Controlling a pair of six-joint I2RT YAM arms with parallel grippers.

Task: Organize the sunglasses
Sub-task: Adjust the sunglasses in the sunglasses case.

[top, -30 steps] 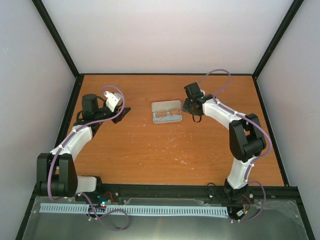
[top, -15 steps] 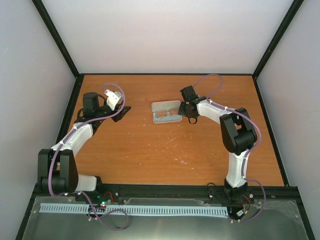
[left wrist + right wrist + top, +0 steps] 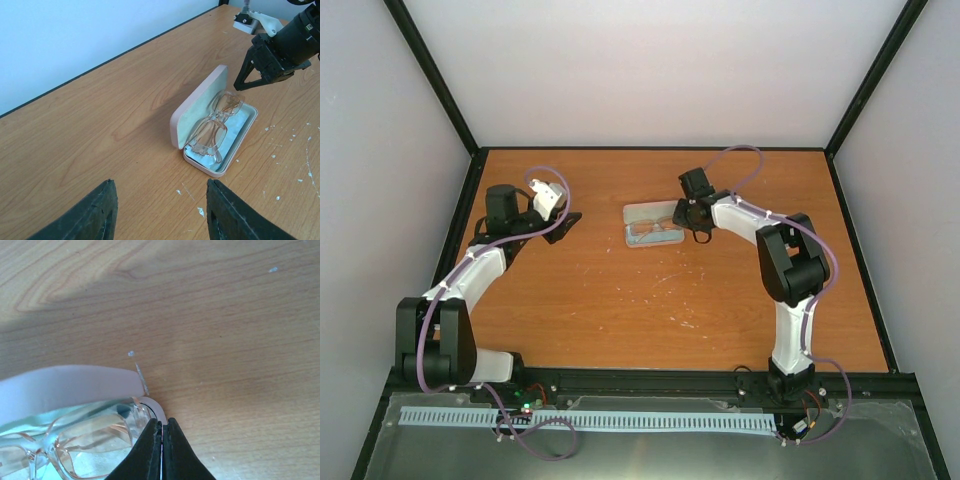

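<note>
The sunglasses (image 3: 655, 229) have a see-through amber frame and lie folded in the open pink case (image 3: 638, 212) at the table's far middle. In the left wrist view the sunglasses (image 3: 216, 125) rest on a light blue cloth (image 3: 239, 129) in the case (image 3: 196, 107), whose lid stands up. My right gripper (image 3: 684, 214) is shut at the case's right end. In the right wrist view its tips (image 3: 162, 423) touch the rim of the case (image 3: 156, 406) beside the sunglasses (image 3: 75, 440). My left gripper (image 3: 568, 224) is open and empty, left of the case, and its fingers (image 3: 97, 215) frame bare wood.
The wooden table (image 3: 620, 310) has black rails on its edges and white walls behind and at the sides. Small white flecks (image 3: 665, 285) lie on the wood in front of the case.
My right gripper has moved left to the case's right end, and its arm has folded in closer. The left arm has barely moved.
</note>
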